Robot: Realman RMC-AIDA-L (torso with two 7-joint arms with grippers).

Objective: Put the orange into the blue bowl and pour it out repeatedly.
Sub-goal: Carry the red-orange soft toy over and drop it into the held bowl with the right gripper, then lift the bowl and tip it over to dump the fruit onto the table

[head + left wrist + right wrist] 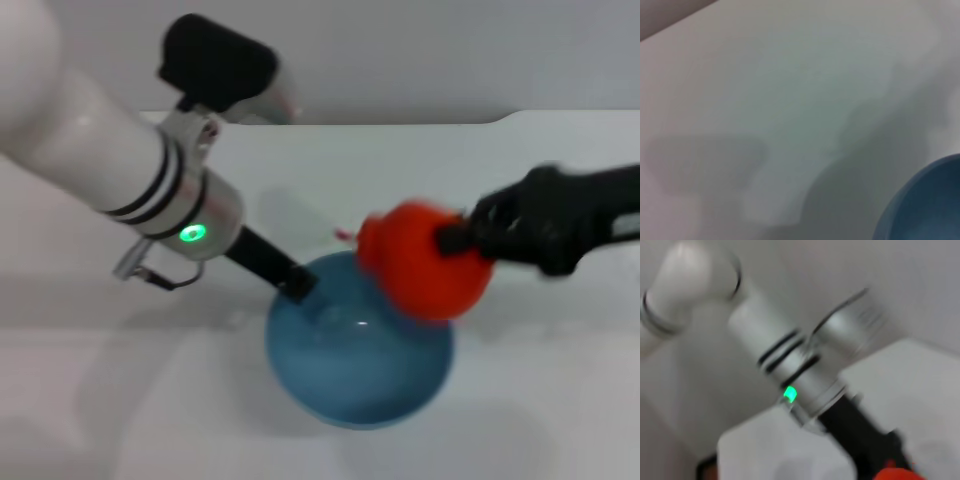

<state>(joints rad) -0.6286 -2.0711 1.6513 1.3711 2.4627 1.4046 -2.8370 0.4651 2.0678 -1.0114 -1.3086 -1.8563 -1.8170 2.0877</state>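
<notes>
Right hand [455,240] grips the orange [420,265] above the blue bowl's [350,370] far rim; left hand [297,285] clamps the bowl's left rim above the worktop [100,400].

A plain white worktop [90,400] fills most of the head view, and soft grey shadows lie across its lower half. Along the top of the frame runs a pale grey wall [420,50], meeting the worktop's far edge, which steps up near the upper right. The light is even and diffuse.
</notes>
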